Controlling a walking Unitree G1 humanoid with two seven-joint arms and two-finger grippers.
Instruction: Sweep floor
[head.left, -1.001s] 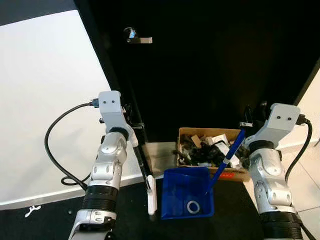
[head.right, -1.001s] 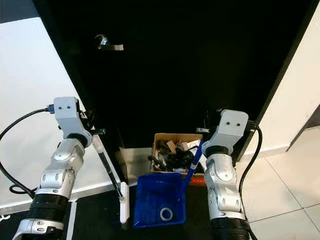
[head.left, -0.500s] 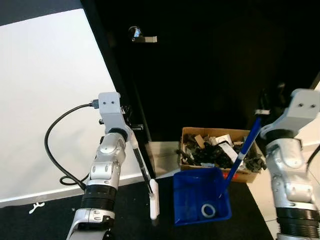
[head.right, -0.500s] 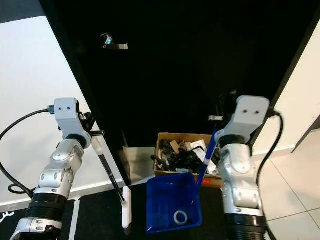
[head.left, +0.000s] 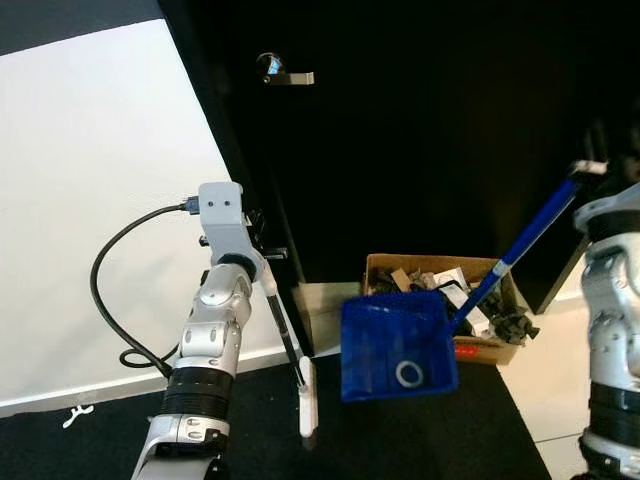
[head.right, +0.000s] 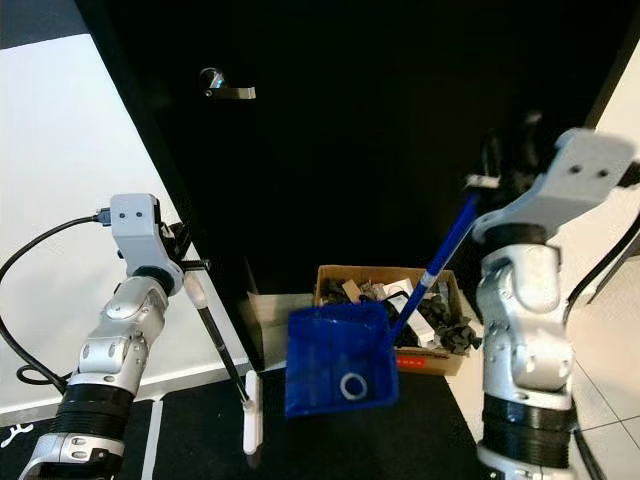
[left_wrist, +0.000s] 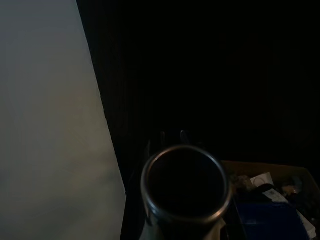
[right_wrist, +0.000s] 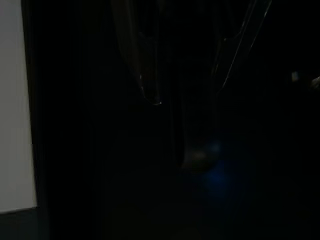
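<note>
A blue dustpan (head.left: 385, 340) hangs tilted above the dark floor mat, and a small grey ring (head.left: 407, 374) lies inside it. Its long blue handle (head.left: 520, 245) slants up to my right gripper (head.left: 590, 168), which is shut on the handle's top end. My left gripper (head.left: 266, 257) is shut on the upper end of a thin black broom stick (head.left: 285, 335). The broom's white head (head.left: 307, 405) rests on the mat, left of the dustpan. In the left wrist view, the stick's round end (left_wrist: 185, 185) sits close to the camera. The right wrist view is very dark.
An open cardboard box (head.left: 383, 266) full of dark scraps and paper stands on the floor just behind the dustpan. A black door with a metal lever handle (head.left: 280, 72) rises behind it. A white wall (head.left: 90, 200) is on the left. A pale tiled floor (head.right: 600, 380) is on the right.
My right arm has risen and swung to the right, lifting the dustpan off the mat and tipping it in front of the box. The left arm and broom have stayed put.
</note>
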